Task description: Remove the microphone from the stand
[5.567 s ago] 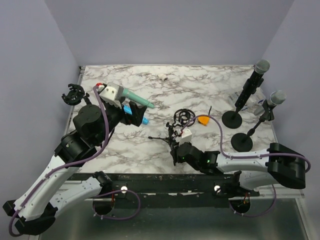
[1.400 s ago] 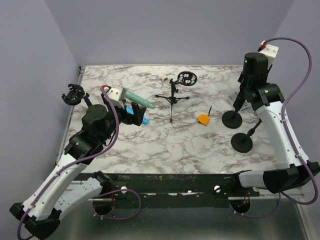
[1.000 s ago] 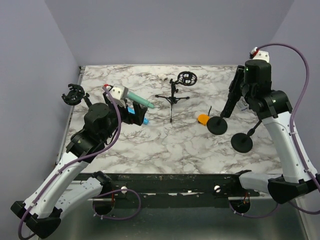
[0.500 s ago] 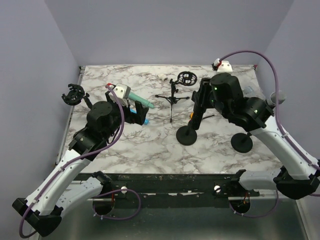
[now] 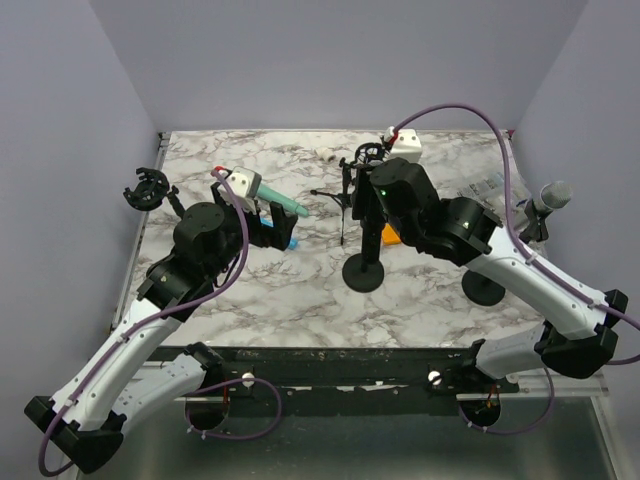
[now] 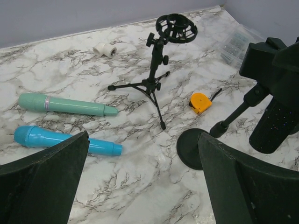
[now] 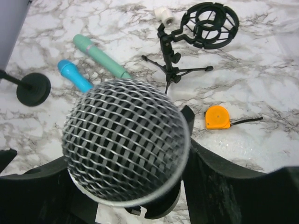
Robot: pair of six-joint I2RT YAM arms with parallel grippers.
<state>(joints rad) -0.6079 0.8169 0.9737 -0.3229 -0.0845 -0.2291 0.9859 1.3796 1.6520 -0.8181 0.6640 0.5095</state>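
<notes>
The microphone has a silver mesh head [image 7: 126,142] and a black body [image 6: 273,128]. It sits in its black stand, whose round base [image 5: 362,272] is at the table's centre. The base also shows in the left wrist view [image 6: 198,148]. My right gripper [image 5: 373,203] is opening around the microphone body, with a finger on each side of the head in the right wrist view [image 7: 131,193]. My left gripper [image 5: 268,228] is open and empty. It hovers left of the stand, with marble and the end of the blue microphone in view between its fingers [image 6: 145,186].
A second microphone [image 5: 548,195] stands on its stand [image 5: 483,287] at the right. A tripod with an empty shock mount [image 5: 347,190], an orange tape measure [image 6: 201,101], a green microphone [image 6: 65,104] and a blue microphone [image 6: 65,140] lie around the centre. A white fitting [image 6: 104,49] lies at the back.
My right gripper has carried the microphone and its stand from the back right to the table's centre. The left arm has barely moved.
</notes>
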